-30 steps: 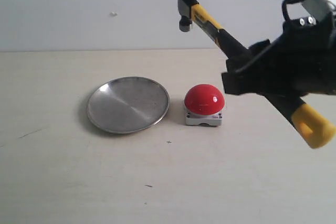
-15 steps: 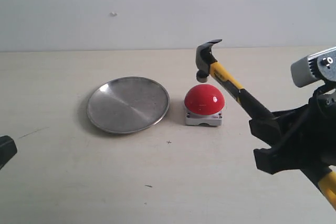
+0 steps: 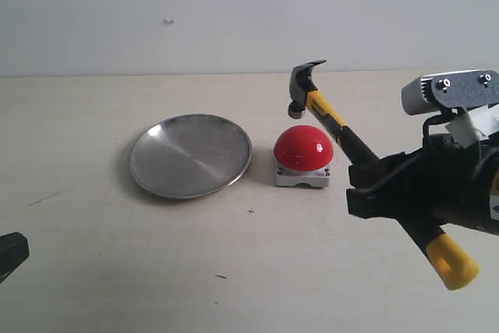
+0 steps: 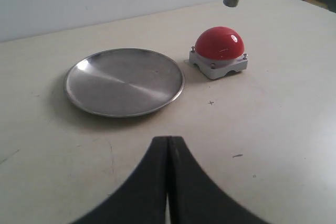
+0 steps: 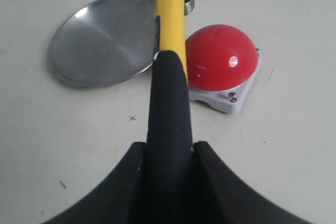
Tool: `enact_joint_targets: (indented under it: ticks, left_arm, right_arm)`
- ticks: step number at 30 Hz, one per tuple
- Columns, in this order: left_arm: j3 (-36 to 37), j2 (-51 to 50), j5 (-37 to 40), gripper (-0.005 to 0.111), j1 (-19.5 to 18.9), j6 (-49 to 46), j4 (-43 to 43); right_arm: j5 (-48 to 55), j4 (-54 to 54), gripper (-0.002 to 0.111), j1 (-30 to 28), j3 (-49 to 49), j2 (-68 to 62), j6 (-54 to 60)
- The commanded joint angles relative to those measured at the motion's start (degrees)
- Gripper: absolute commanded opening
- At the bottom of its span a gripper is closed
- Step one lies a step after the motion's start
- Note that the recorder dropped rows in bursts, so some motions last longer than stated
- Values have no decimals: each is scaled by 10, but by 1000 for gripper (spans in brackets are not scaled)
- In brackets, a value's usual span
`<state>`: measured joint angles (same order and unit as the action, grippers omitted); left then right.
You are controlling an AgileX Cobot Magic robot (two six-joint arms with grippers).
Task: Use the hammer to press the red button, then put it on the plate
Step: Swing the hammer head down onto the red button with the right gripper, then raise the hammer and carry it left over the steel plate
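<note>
The hammer point(image 3: 337, 129) slants up to the left from my right gripper point(image 3: 380, 185), which is shut on its black handle. Its dark head point(image 3: 302, 87) hovers just above the red button point(image 3: 303, 148), a small gap apart, and its yellow butt point(image 3: 453, 262) sticks out at the lower right. The silver plate point(image 3: 190, 155) lies left of the button with nothing on it. In the right wrist view the handle point(image 5: 168, 98) runs between the fingers of that gripper point(image 5: 169, 148), past the button point(image 5: 220, 59) and plate point(image 5: 100, 40). My left gripper point(image 4: 169, 140) is shut on nothing, in front of the plate point(image 4: 124, 81) and button point(image 4: 220, 44).
A pale tabletop point(image 3: 257, 271) meets a plain wall at the back. My left gripper point(image 3: 11, 253) shows only at the lower left edge of the exterior view. A few small dark marks dot the table in front of the plate and button.
The hammer head swung down from high in the air to just above the button. Over the last half second the right gripper rose and shifted left; the head stayed there.
</note>
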<state>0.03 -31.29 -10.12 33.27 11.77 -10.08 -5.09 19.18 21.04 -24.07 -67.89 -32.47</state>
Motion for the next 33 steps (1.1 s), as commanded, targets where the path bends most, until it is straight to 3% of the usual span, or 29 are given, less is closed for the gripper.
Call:
enact_joint_targets:
  ticks: [1,11,22,30,33]
  left_arm:
    - [0,3,-1,0,-2,5,0]
    - [0,3,-1,0,-2,5,0]
    - [0,3,-1,0,-2,5,0]
    - [0,3,-1,0,-2,5,0]
    - [0,3,-1,0,-2,5,0]
  right_arm:
    - [-62,-99,0,-30,-4,-22,85]
    - [-94,-105,0,-30,-6,-71,93]
    - [-6,-111,0,-30,-83,18,99]
    - [41,-101,0,-30,-64,-132,99]
    - [68,-101,0,-30,-83,-134,99]
